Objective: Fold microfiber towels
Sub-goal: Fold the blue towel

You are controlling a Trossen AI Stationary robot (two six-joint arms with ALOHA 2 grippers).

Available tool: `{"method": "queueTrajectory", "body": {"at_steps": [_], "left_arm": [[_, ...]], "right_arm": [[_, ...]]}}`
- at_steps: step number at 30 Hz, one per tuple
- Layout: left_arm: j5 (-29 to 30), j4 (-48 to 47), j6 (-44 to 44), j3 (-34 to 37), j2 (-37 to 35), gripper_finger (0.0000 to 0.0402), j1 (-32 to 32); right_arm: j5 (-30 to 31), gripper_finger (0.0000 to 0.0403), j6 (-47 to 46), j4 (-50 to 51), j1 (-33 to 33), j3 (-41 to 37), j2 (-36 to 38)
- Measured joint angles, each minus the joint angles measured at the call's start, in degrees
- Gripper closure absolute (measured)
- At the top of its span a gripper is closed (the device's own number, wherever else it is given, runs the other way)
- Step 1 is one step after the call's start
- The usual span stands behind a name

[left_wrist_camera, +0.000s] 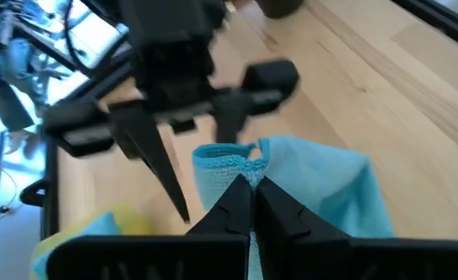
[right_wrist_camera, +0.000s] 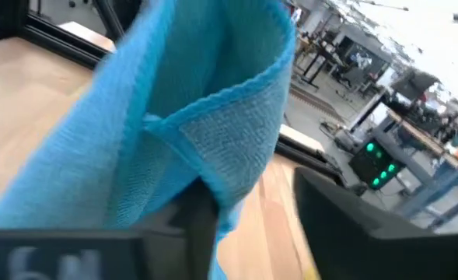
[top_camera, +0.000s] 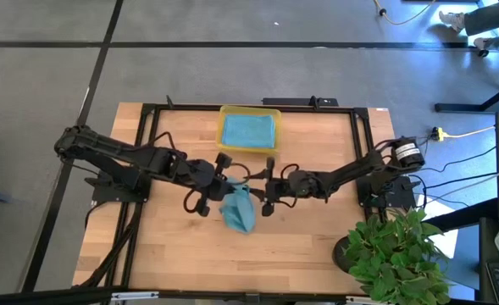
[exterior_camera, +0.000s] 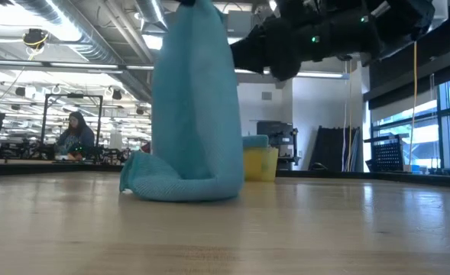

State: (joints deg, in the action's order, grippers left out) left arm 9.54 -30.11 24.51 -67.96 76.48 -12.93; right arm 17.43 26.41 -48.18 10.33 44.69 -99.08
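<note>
Low view shows it nearest: a soft teal-blue microfiber towel (exterior_camera: 194, 114) hangs in a tall drape near the middle of the wooden table (exterior_camera: 301, 229), its lower end crumpled and resting on the wood. It looks light and limp, with no stiffness of its own, so I judge it will sag and twist wherever it is unsupported; the hemmed edge and corners are the sensible places to take hold, since a pinch in the middle would only bunch it.

The left gripper (left_wrist_camera: 250, 187) has its fingers pressed fully together on the towel's upper hemmed edge, carrying it above the table. The left arm reaches in from its side toward the centre.

The right gripper (top_camera: 268, 188) faces it, just beside the hanging cloth, jaws partly apart. In the right wrist view the cloth lies right against one dark finger (right_wrist_camera: 201, 222), but whether it is pinched I cannot tell.

Farther back, a translucent yellow plastic tray (top_camera: 249, 111) holds another blue cloth (top_camera: 247, 130), lying flat.
</note>
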Motion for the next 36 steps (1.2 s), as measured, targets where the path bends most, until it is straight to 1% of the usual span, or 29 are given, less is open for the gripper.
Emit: {"method": "queueTrajectory", "body": {"at_steps": [5,6,7,11,13,15,18,22,25,28,32,34,36], "left_arm": [[0.0,-4.3,-3.2,0.0,0.0,0.0401,-1.6],[0.0,-5.1,-3.9,0.0,0.0,0.0401,-1.8],[0.2,-6.0,-5.0,0.0,0.0,0.0401,-2.0],[3.2,-9.9,-10.7,0.2,0.0,0.0401,-2.6],[4.7,-9.9,-13.0,2.1,-0.1,0.0401,-2.4],[5.7,-8.7,-14.5,5.0,0.0,0.0401,-2.0],[5.9,-2.7,-16.6,10.8,-0.2,0.0401,-1.2],[4.9,10.3,-16.3,20.2,-1.1,0.0394,-1.1],[4.5,18.2,-15.3,25.6,-1.5,0.0373,-0.8],[5.7,27.5,-15.4,28.0,-2.1,0.0344,-0.5],[6.9,32.1,-15.3,28.6,-1.9,0.03,-0.9],[9.3,33.7,-13.6,28.5,-2.6,0.0283,-1.4],[12.0,32.6,-10.8,27.5,-3.7,0.027,-2.0]], "right_arm": [[0.0,0.036,4.1,-0.1,2.5,0.0,0.4],[0.0,0.038,4.9,-0.2,3.0,0.0,0.5],[0.0,0.039,5.5,-0.3,3.5,0.0,0.6],[3.4,0.0393,5.9,0.0,5.1,0.0,1.1],[4.8,0.0397,6.4,0.4,5.7,0.0,1.6],[7.6,0.0397,6.9,1.2,6.3,0.0,2.1],[11.8,0.0398,7.1,3.1,6.9,0.0,2.8],[15.4,0.0399,6.4,7.5,7.1,0.5,3.0],[16.4,0.04,4.8,9.3,7.2,1.8,3.6],[17.3,0.0401,3.9,11.1,7.2,2.3,3.3],[17.7,0.0401,3.7,11.0,7.1,3.2,3.4],[17.6,0.0401,3.1,12.9,7.1,3.4,3.4],[17.6,0.0401,2.4,14.0,7.1,3.7,3.4]]}}
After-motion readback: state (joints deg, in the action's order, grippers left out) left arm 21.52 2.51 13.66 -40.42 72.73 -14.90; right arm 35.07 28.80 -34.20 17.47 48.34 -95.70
